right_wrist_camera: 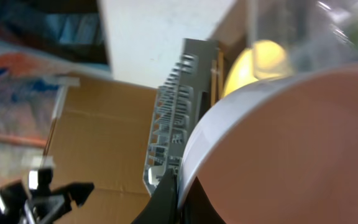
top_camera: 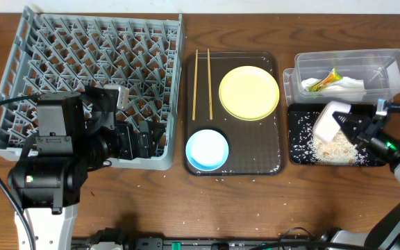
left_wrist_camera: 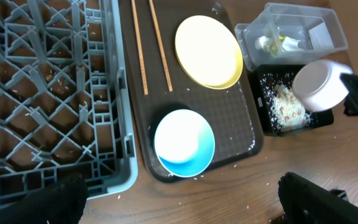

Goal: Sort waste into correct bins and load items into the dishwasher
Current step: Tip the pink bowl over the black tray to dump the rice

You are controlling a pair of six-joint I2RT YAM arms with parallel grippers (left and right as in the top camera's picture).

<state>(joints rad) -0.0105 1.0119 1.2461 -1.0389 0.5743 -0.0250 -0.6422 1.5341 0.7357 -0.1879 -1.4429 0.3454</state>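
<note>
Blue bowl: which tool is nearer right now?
Left. The left tool hangs over the dish rack's front corner, close to the blue bowl; the right tool holds the white bowl over the black tray.

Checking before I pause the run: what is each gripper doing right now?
Left gripper: open, holding nothing.
Right gripper: shut on the white bowl, tipped over the black tray.
</note>
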